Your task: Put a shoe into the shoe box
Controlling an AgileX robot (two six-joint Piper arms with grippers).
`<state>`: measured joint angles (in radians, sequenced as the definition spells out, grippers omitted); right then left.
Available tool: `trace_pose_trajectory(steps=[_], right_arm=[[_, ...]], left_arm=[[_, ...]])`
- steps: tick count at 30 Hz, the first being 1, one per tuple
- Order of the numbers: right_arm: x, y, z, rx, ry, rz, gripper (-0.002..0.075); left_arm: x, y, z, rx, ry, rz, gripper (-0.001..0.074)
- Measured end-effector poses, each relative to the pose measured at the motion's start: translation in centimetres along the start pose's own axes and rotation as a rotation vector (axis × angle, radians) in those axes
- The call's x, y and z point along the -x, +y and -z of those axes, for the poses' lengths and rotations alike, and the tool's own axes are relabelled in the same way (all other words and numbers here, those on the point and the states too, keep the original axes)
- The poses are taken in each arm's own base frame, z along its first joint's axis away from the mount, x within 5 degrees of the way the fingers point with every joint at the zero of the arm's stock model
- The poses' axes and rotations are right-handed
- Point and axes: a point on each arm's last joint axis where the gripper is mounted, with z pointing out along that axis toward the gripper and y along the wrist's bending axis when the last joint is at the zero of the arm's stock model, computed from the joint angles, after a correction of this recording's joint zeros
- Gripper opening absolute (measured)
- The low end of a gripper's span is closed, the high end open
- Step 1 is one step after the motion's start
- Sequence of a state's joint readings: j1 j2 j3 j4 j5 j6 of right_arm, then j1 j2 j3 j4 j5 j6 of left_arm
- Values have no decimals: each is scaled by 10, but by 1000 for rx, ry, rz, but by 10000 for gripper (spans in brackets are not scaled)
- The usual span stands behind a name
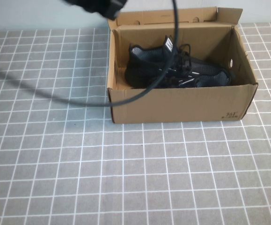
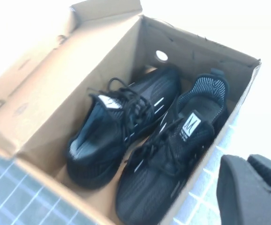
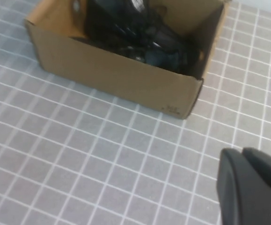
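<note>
Black knit lace-up shoe lies in the brown cardboard shoe box
Left hand hovers just outside the box, right hand farther off; grip of either: shut on nothing

Soft, even room light falls on the gridded table, and the shoe box casts only a faint shadow to its left. Inside, the black shoe sinks into shade, its knit hard to read. Across the box and the table to its left a dark cable smears out of focus, and the left wrist view is washed out white around the box.
</note>
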<state>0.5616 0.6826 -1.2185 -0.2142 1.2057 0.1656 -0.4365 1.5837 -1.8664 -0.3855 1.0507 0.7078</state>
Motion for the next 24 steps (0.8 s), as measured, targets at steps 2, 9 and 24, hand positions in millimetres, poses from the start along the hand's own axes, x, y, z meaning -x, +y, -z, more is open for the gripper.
trace_pose_trajectory(steps=[2,9,24], right_arm=[[-13,-3,17,20,-34,-15,-16],[-64,-11,50,49,-104,-41,-16],[-126,-11,44,159,-522,-76,-16]], left_arm=[[-8,-11,22,39,-30,23,1],[-60,-55,83,219,-223,72,1],[-241,-144,113,522,-610,244,1]])
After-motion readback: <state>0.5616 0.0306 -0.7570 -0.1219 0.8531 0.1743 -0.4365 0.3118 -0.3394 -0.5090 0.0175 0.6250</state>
